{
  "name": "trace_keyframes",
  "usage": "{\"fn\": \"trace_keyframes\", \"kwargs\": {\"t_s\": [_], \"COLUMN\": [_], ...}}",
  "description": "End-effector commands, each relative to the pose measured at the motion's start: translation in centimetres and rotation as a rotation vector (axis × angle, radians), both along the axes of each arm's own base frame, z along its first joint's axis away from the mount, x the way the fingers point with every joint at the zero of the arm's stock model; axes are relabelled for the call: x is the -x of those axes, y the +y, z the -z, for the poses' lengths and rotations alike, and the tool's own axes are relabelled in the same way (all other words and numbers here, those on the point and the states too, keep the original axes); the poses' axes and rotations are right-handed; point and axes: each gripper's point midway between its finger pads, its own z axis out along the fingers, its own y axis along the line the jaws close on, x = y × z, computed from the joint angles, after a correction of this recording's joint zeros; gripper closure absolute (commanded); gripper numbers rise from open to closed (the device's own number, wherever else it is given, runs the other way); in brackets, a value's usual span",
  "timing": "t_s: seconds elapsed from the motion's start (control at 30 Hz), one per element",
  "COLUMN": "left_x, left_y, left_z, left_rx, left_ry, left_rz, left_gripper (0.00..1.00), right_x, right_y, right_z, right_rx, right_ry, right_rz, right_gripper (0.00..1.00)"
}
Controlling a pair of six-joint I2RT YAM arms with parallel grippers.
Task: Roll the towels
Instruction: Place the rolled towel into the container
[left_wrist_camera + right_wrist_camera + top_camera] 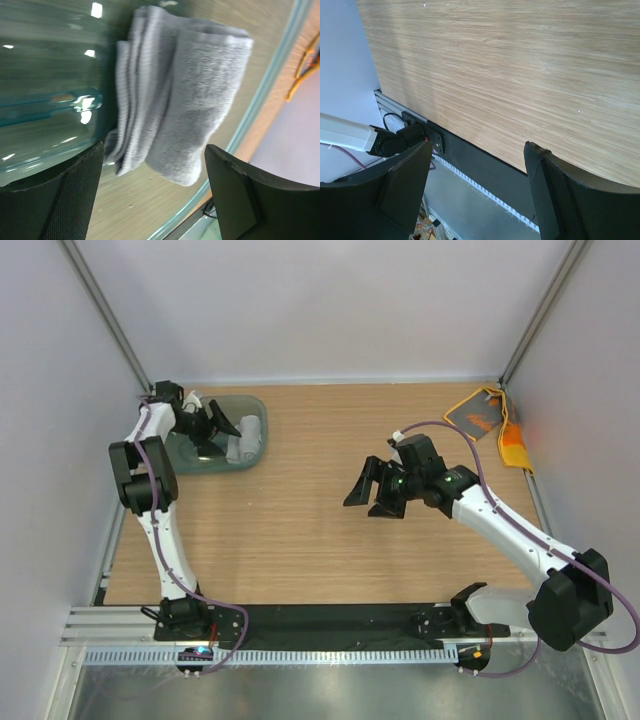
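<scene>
Overhead view of a wooden table (300, 540) w/ two robot arms bolted at its near edge. The L arm (160, 530) reaches to the far-left corner, where a translucent teal tub (255, 405) sits. A light grey towel (245, 436), rolled into a short bundle, lies inside the tub at its right end. In the wrist view the L jaws are released and spread wide; the grey roll lies on the tub floor just beyond them, not pinched (can't tell if one fingertip brushes the cloth). The R arm (500, 525) stretches over the middle of the table. The R jaws are likewise spread wide, hanging over bare wood. The orange towel (480, 415), grey face up w/ orange edges showing, lies crumpled in the far-right corner by the wall, well apart from both arms.
</scene>
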Motion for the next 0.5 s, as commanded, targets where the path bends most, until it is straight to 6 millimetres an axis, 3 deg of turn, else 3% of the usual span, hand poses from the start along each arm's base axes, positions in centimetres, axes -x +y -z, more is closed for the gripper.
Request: {"fn": "trace_keyframes", "kwargs": {"t_s": [0.0, 0.27, 0.47], "left_x": [-0.2, -0.3, 0.2], "left_y": [1.7, 0.1, -0.4], "left_z": [-3.0, -7.2, -8.2], "left_rx": [-0.117, -0.138, -0.170], "left_ry": [-0.062, -0.199, -0.224], "left_rz": [-0.024, 0.018, 0.027], "left_gripper": [0.19, 0.20, 0.21], "right_x": [-0.7, -1.1, -1.7], "right_y": [-0.1, -0.2, -0.6], "right_z": [-1.0, -0.8, -1.1], "right_rx": [0.006, 0.024, 0.056], "right_ry": [-0.031, -0.041, -0.066], "right_rz": [0.007, 0.012, 0.014], "right_gripper": [0.19, 0.19, 0.19]}}
